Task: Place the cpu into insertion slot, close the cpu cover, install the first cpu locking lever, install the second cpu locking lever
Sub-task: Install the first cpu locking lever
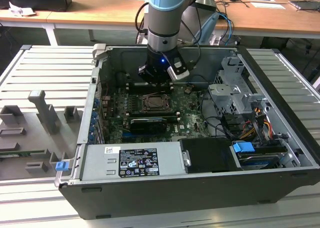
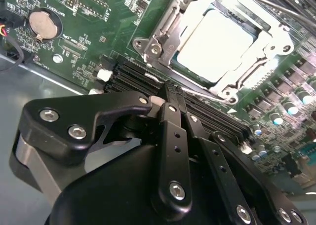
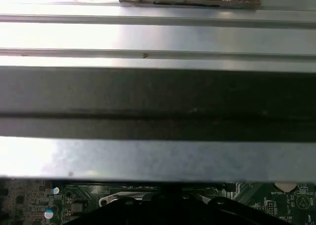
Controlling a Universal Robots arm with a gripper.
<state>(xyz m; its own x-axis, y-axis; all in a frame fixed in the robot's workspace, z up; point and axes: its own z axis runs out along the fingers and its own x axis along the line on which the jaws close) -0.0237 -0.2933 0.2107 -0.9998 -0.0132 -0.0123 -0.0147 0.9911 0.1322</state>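
Observation:
In the second wrist view the cpu (image 2: pixel 217 40) lies flat in the insertion slot (image 1: pixel 157 104), its pale metal face showing. The silvery cpu cover (image 2: pixel 165 30) lies down around it as a frame. A thin wire lever (image 2: pixel 207 93) runs along the socket edge nearest my fingertips. My gripper (image 2: pixel 170 93) hangs just beside the socket, over the black memory slots (image 2: pixel 133 77), with its fingers shut together and nothing between them. In the exterior view the gripper (image 1: pixel 157 78) hovers inside the open computer case just behind the socket.
The case walls (image 1: pixel 95 88) ring the motherboard. A drive cage (image 1: pixel 235 95) with cables stands at the exterior view's right, and a labelled power supply (image 1: pixel 135 160) lies in front. Grey fixtures (image 1: pixel 42 110) sit on the slatted table. A coin battery (image 2: pixel 42 23) lies on the board.

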